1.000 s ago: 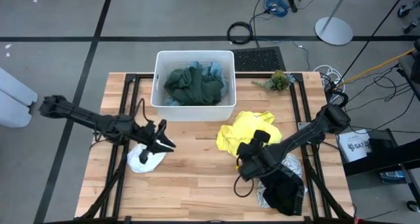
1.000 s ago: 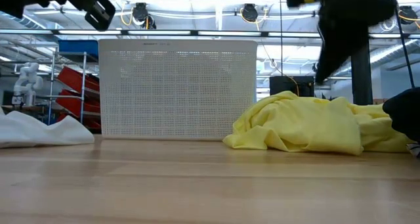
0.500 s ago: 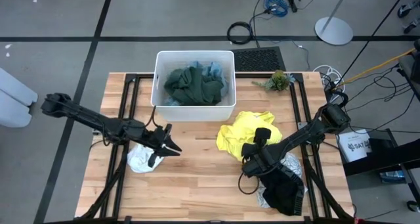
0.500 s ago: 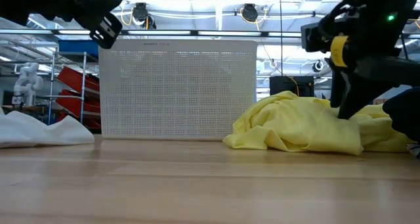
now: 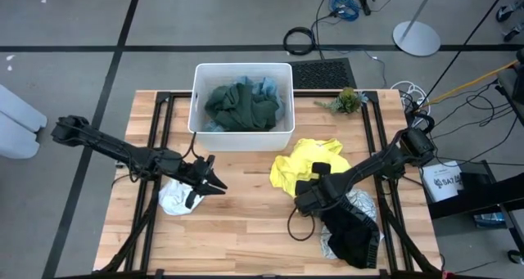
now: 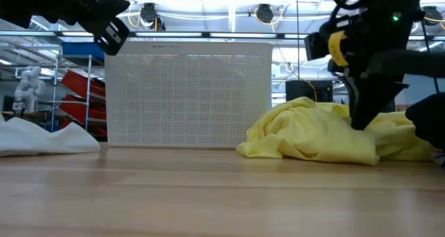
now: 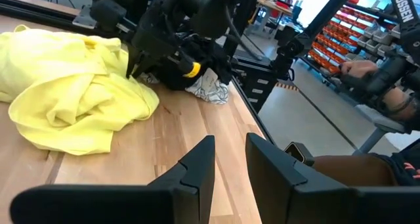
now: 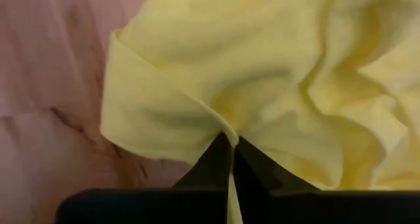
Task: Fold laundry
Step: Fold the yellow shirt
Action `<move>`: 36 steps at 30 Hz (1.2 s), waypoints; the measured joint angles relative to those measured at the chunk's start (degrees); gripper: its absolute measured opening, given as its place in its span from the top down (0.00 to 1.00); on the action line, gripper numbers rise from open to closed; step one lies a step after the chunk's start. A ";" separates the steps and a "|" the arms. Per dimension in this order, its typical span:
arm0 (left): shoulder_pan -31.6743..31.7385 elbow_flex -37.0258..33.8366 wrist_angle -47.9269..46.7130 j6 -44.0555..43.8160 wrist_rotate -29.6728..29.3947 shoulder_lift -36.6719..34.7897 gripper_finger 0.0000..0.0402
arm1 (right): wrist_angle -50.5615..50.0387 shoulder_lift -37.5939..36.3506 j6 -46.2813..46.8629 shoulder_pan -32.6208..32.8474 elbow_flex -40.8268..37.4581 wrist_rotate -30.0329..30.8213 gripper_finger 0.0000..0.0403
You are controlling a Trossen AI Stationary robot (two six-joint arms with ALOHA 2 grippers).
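The bright yellow garment point(image 5: 307, 164) lies bunched on the table's right half, also seen in the low view point(image 6: 313, 133). My right gripper point(image 5: 301, 199) stands at its near left edge, shut on yellow cloth point(image 8: 231, 145). My left gripper point(image 5: 214, 183) hovers open and empty left of centre, just right of a small white cloth point(image 5: 176, 199) that lies flat on the wood. A black garment point(image 5: 352, 234) and a grey-white patterned one point(image 5: 360, 204) lie heaped at the near right. Dark green and light blue cloth fill the white tub point(image 5: 196, 99). My right gripper pinches a raised fold point(image 8: 220, 129) at the yellow garment's near left edge between its two fingers. The fingers come from above, pointing down point(image 6: 361, 119). The rest of the garment lies slack and bunched on the table.
The white tub stands at the far middle of the table, tall in the low view point(image 6: 188, 91). A small plant point(image 5: 348, 99) sits at the far right. Bare wood runs along the near edge between the white cloth and the black heap.
My right gripper has come down from above onto the yellow garment's near left edge and shifted a little toward the table's left. My left gripper has moved slightly toward the right, staying above the table.
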 joint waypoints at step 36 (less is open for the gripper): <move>-0.32 0.02 -0.40 0.35 2.69 0.00 0.77 | 22.34 -0.20 -32.27 -4.09 63.99 -0.21 1.00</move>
